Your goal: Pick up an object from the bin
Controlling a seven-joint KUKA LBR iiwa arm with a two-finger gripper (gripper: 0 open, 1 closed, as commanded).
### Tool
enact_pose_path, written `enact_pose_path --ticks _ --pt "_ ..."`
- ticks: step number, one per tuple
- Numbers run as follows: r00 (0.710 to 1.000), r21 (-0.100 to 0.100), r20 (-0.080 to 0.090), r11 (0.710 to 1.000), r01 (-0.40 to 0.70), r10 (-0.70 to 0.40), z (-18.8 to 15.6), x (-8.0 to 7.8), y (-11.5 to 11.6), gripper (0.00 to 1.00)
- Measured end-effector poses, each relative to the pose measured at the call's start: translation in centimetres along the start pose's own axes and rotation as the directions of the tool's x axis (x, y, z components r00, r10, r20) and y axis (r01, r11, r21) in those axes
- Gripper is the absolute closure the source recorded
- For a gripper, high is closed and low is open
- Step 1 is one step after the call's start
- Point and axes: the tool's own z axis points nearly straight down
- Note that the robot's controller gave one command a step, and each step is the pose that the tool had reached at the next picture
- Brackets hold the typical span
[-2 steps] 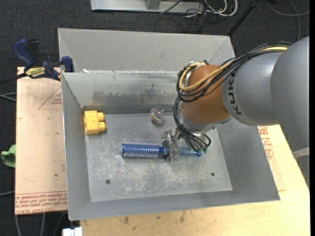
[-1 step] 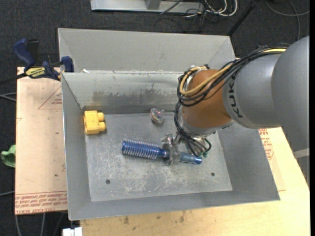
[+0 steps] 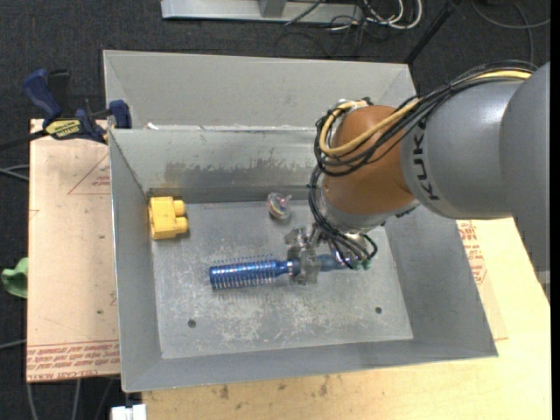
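Grey metal bin [image 3: 131, 261] with the arm [image 3: 472, 156] reaching in from the right; the gripper [image 3: 304, 265] is low over the bin floor, right of centre, at the right-hand end of a blue ribbed cylinder [image 3: 245, 275], and whether it is open or closed cannot be told. The cylinder lies flat on the floor near the middle, its length running leftward away from the gripper, closely ringed with ridges that catch the light. A yellow block [image 3: 166, 217] sits well apart at the back left, and a small clear rounded piece [image 3: 279, 205] lies near the back wall, just behind the gripper.
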Motion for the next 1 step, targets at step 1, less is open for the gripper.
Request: enact_pose_path --ticks 1 --pt "1.0 0.003 0.007 1.0 0.005 -0.005 -15.89 -1.68 -2.9 1.0"
